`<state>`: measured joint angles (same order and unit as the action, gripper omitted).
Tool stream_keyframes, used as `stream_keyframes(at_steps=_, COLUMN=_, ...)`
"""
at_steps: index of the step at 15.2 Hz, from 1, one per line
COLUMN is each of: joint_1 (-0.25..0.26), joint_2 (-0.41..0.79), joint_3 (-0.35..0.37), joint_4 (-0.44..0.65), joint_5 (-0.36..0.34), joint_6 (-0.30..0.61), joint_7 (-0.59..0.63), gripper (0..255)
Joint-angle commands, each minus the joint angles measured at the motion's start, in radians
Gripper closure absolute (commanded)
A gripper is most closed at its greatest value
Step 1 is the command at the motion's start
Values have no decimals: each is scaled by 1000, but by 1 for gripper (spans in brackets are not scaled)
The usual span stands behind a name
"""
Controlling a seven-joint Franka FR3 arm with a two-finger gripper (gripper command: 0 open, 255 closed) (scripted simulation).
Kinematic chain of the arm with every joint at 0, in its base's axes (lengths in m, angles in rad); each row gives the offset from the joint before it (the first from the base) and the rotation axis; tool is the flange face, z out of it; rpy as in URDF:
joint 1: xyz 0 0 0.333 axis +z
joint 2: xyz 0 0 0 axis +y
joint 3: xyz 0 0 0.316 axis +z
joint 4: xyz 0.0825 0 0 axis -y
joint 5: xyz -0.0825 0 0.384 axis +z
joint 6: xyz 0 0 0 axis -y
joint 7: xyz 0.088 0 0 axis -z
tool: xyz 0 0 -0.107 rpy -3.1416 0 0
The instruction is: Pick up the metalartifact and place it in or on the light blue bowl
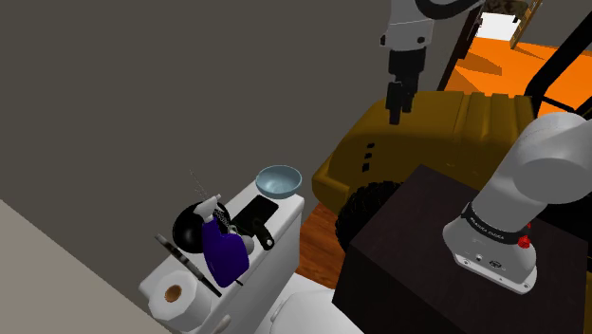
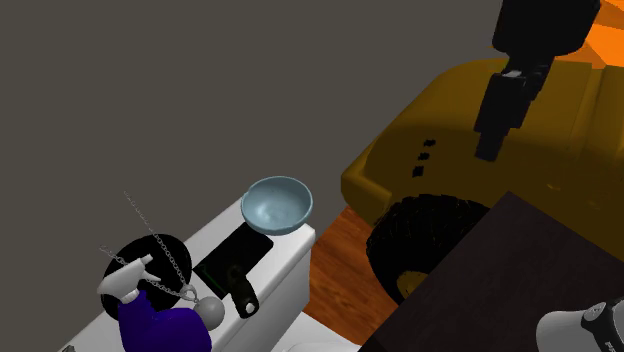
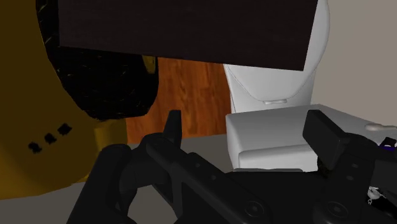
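The task's thing, a thin grey metal chain ending in a dull grey ball (image 2: 211, 311), lies on the white toilet-tank lid (image 2: 222, 228). That lid also carries the light blue, round, open-topped bowl (image 2: 285, 222). The ball sits well apart from the bowl, past a flat black slab (image 2: 232, 262) that lies just beside the bowl. It rests against a deep purple spray bottle with a white trigger head (image 2: 160, 325).

The chain's long axis runs from the ball away from the bowl, across the bottle's trigger. Whether it lies flat or rises I cannot tell.

The all-black two-finger claw (image 1: 397, 102) hangs high on the opposite side of the bowl, over a mustard-yellow vehicle body (image 2: 400, 170). In the wrist view its fingers (image 3: 173, 127) stand apart with nothing between them, so it is released.

The bowl therefore sits between claw and chain. I judge the coming move must carry the claw down and across, beyond the bowl, to the ball end. The jaws would best be set across the chain's line, clear of the bottle.
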<state>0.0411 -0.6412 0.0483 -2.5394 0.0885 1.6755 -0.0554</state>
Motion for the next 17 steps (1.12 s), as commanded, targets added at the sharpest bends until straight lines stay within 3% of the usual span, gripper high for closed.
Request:
stream_keyframes(at_steps=1, joint_1=12, joint_2=43, joint_3=19, joint_4=-15, joint_5=29, joint_6=67, joint_7=23, gripper=0)
stream_keyframes(at_steps=9, joint_1=69, joint_2=269, joint_3=100, joint_4=-30, joint_5=138, joint_6=340, joint_7=103, gripper=0)
stream_keyframes(at_steps=17, joint_1=119, joint_2=556, joint_3=170, joint_4=51, joint_5=211, joint_6=587, joint_7=170, gripper=0)
